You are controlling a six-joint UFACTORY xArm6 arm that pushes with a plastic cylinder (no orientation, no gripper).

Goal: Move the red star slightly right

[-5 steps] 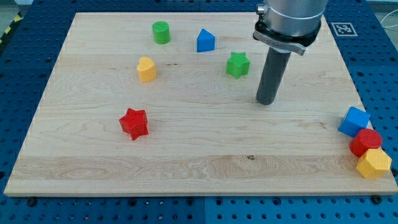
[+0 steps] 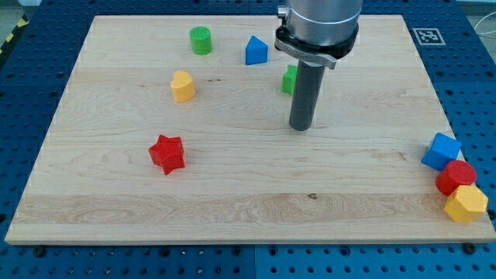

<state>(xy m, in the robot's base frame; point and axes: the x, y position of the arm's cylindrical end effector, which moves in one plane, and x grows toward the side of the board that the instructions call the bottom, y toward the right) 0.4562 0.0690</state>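
The red star (image 2: 167, 153) lies on the wooden board (image 2: 232, 209) at the view's lower left. My tip (image 2: 301, 126) rests on the board near the middle, well to the right of the red star and a little above it. The rod partly hides a green star (image 2: 289, 79) behind it.
A yellow block (image 2: 182, 86), a green cylinder (image 2: 201, 39) and a blue block (image 2: 256, 51) stand at the view's upper left and centre. At the right edge sit a blue cube (image 2: 441, 150), a red cylinder (image 2: 456, 177) and a yellow block (image 2: 466, 204).
My tip has moved left, from right of the green star to just below it, so the rod now covers part of that star. No block has moved.
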